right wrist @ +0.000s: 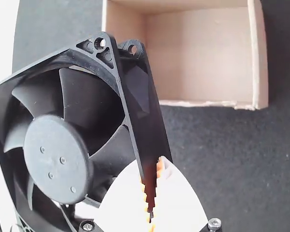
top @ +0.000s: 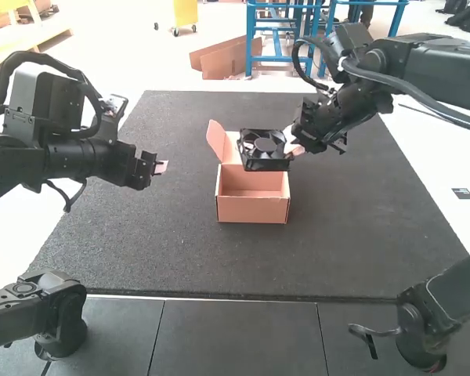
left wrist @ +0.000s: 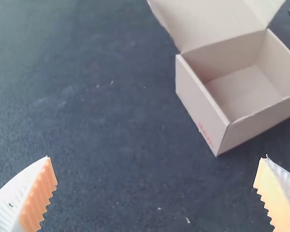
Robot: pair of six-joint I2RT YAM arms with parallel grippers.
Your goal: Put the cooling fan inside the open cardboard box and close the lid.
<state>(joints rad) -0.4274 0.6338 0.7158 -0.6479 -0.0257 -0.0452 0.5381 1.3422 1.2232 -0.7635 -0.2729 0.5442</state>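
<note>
The cooling fan hangs tilted, nearly flat, just over the rear rim of the cardboard box, at the box's 12 o'clock side in the high view. Its flat face is turned upward, so the spin axis runs roughly up and down. The frame is square, with no long side to speak of. It is matte black plastic, with a round hub dotted with small holes, curved blades and mounting holes at a corner. The right hand comes in from the fan's 3 o'clock and is clamped on the frame's side wall, which is pinched between two white fingers with toothed orange pads. The box is plain brown cardboard, squarish and open-topped, with smooth inner walls, and its lid stands up at the 11 o'clock corner. Small red print runs along one outer wall, too small to read. The box rests near the middle of a dark, grainy mat. The left hand hangs above the mat at the box's 9 o'clock, well apart from it. Its ribbed white fingers with orange pads are spread wide and grip nothing.
</note>
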